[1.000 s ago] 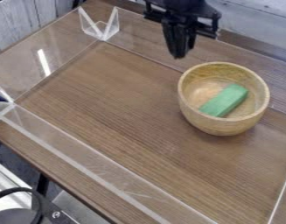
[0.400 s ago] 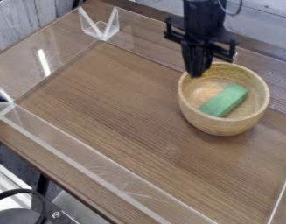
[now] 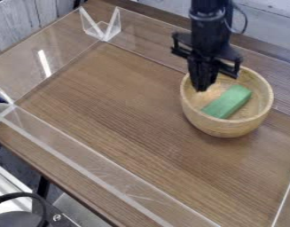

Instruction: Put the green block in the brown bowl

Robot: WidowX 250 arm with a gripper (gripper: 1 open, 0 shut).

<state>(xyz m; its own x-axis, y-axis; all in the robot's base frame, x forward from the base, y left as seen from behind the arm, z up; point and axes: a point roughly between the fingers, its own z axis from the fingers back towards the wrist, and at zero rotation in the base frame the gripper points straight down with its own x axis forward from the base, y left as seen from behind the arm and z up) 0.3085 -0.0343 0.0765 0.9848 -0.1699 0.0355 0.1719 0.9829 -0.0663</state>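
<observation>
green block (image 3: pixel 228 101) is already lying inside the brown bowl (image 3: pixel 197 112), flat on the bottom, long axis running diagonally, toward the right half of the bowl. bowl sits on the wooden table (image 3: pixel 112 115) near its right edge, upright.

claw (image 3: pixel 205 86) points straight down, tip over the bowl's left inner half, just left of the block's upper end. fingers pressed together, fully closed, nothing in them. can't tell whether the tip touches the bowl's floor or the block; from this angle it looks just beside the block, not on it.

black arm comes down from the top of the view, vertical above the bowl's back rim.

clear acrylic walls (image 3: pixel 41 62) ring the table; a small clear v-shaped bracket (image 3: pixel 99 27) stands at the far left corner, well apart from the bowl.
</observation>
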